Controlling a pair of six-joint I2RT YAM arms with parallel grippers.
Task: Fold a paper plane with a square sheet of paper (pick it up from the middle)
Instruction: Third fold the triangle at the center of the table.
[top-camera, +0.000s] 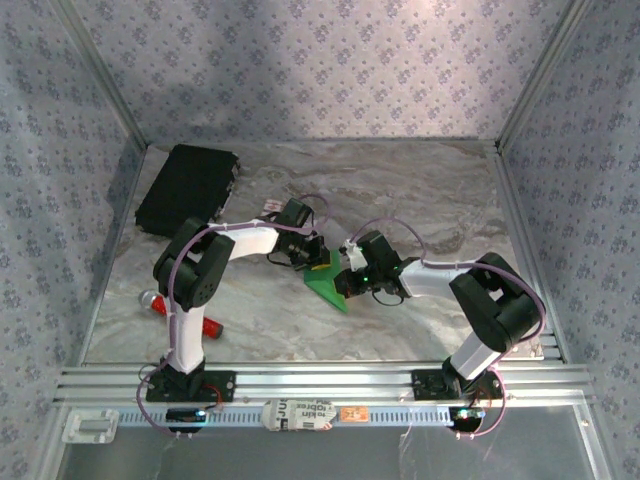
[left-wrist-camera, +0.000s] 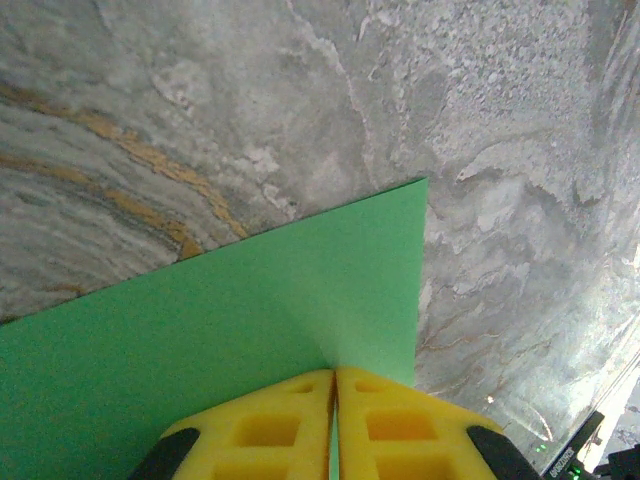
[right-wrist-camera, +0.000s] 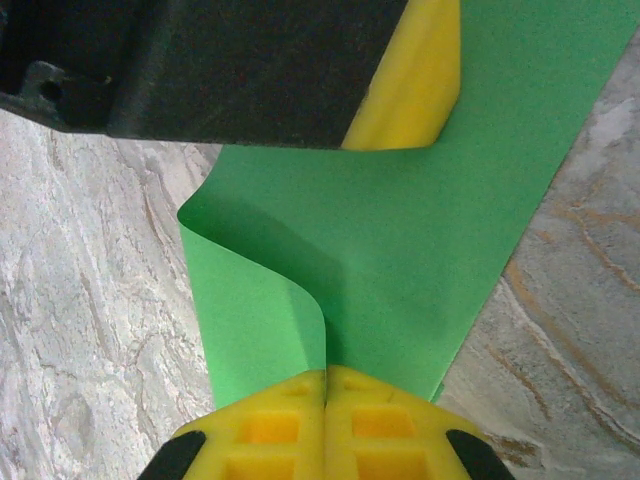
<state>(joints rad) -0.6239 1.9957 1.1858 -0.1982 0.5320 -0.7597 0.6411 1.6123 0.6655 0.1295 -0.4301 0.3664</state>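
The square sheet of paper (top-camera: 328, 284) is bright green and lies partly lifted off the marble table between the two arms. My left gripper (left-wrist-camera: 335, 372) is shut and presses on top of the sheet (left-wrist-camera: 250, 310), which spreads flat ahead of the yellow fingers. My right gripper (right-wrist-camera: 326, 370) is shut on one edge, where the paper (right-wrist-camera: 400, 230) curls up into a loose fold on the left. The left gripper's yellow finger (right-wrist-camera: 410, 90) rests on top of the sheet in the right wrist view. From above, both grippers (top-camera: 312, 258) (top-camera: 346, 272) meet at the sheet. A paper plane is out of view.
A black rectangular case (top-camera: 188, 188) lies at the back left of the table. A red bar-shaped tool (top-camera: 190, 318) rests near the left arm's base. Patterned walls close in the back and both sides, and a metal rail (top-camera: 320, 380) runs along the near edge.
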